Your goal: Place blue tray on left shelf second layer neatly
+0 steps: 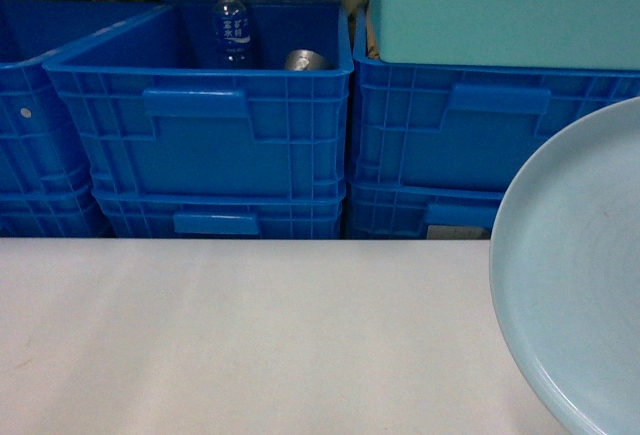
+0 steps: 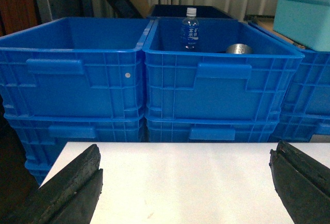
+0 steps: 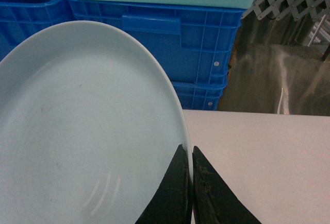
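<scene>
blue tray [image 3: 77,131] pinched at its rim by the right gripper [image 3: 191,183], tilted above the white table [image 1: 250,335].

the right jaws are narrow, one finger on each side of the rim, holding the one tray at the table's right side. the left gripper [image 2: 185,183] hovers level over the table, jaws wide and holding nothing. in the head view, six dark-blue crates [image 1: 200,145] stand stacked behind, one holding one water bottle [image 1: 231,25]; one turquoise bin [image 1: 500,10] sits on top.
</scene>
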Motion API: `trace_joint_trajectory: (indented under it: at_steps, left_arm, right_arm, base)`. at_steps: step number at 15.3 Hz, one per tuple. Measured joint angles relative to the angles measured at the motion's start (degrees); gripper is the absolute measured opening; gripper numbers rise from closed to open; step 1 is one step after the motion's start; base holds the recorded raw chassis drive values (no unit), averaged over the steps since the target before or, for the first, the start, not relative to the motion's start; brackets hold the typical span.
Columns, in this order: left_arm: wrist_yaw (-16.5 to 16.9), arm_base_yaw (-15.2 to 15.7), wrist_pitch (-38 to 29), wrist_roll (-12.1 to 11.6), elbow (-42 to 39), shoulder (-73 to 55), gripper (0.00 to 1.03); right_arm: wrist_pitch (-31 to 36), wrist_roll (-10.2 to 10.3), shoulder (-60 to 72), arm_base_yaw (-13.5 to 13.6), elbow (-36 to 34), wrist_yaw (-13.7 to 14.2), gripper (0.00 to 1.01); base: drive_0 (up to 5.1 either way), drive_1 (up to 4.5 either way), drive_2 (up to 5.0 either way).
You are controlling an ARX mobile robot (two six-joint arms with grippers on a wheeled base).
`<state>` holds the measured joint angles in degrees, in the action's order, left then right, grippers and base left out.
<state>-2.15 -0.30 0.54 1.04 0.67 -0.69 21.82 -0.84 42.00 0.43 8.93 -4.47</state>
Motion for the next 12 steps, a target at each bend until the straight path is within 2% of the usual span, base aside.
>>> trace_joint_trajectory:
  at_steps: [1, 3, 12]
  left_arm:
    - [0.0, 0.0, 0.0, 0.0, 0.0, 0.0, 0.98]
    - [0.0, 0.0, 0.02, 0.0, 0.0, 0.0, 0.98]
    - [0.0, 0.0, 0.02, 0.0, 0.0, 0.0, 0.98]
  right_arm:
    - [-0.31, -0.02, -0.04, 0.04, 0.0, -0.04, 0.02]
    - [-1.42, 0.2, 0.07, 0.02, 0.24, -2.67, 0.02]
    - [-1.66, 0.11, 0.04, 0.33, 0.59, -2.67, 0.02]
  base:
    - [0.0, 0.0, 0.0]
    - [0.0, 0.0, 0.0]
    - [0.0, 0.0, 0.0]
